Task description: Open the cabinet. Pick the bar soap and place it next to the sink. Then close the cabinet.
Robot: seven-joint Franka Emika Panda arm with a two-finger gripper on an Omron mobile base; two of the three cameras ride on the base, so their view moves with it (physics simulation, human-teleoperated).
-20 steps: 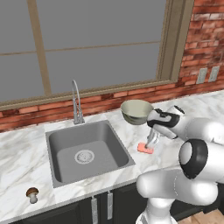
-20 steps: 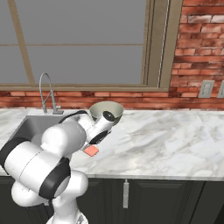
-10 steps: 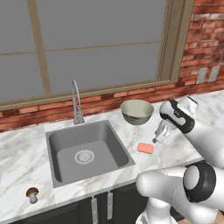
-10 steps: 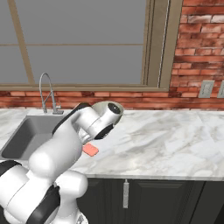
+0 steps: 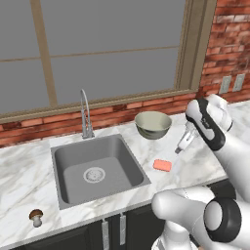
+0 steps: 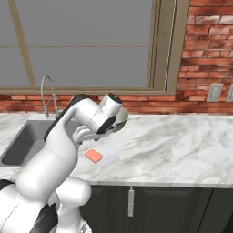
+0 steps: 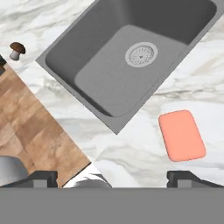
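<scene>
In the left base view, a small brown-capped mushroom (image 5: 35, 216) is standing at the front left edge of the white marbled counter (image 5: 22, 166). To its right, the sink (image 5: 95, 167), a grey rectangular metal basin with a round drain, is sitting in the counter, with a thin arched chrome faucet (image 5: 86, 113) rising behind its back rim. The bar soap (image 5: 162, 165), a flat salmon-pink rounded rectangle, is lying on the counter just beside the sink's right rim, apart from it. Behind it, a round grey-green bowl (image 5: 153, 124) is resting near the red brick wall (image 5: 229, 44). The gripper (image 5: 181, 144) is hanging above the counter right of the soap, its fingers spread wide and gripping nothing.

In the right base view, the arm is covering most of the bowl and part of the sink (image 6: 22, 141); the soap (image 6: 93, 155) is showing clear below it.

The hand view is looking down on the basin (image 7: 131, 57), the mushroom (image 7: 16, 50) and the soap (image 7: 181, 135), plus a strip of wooden floor (image 7: 30, 131).
</scene>
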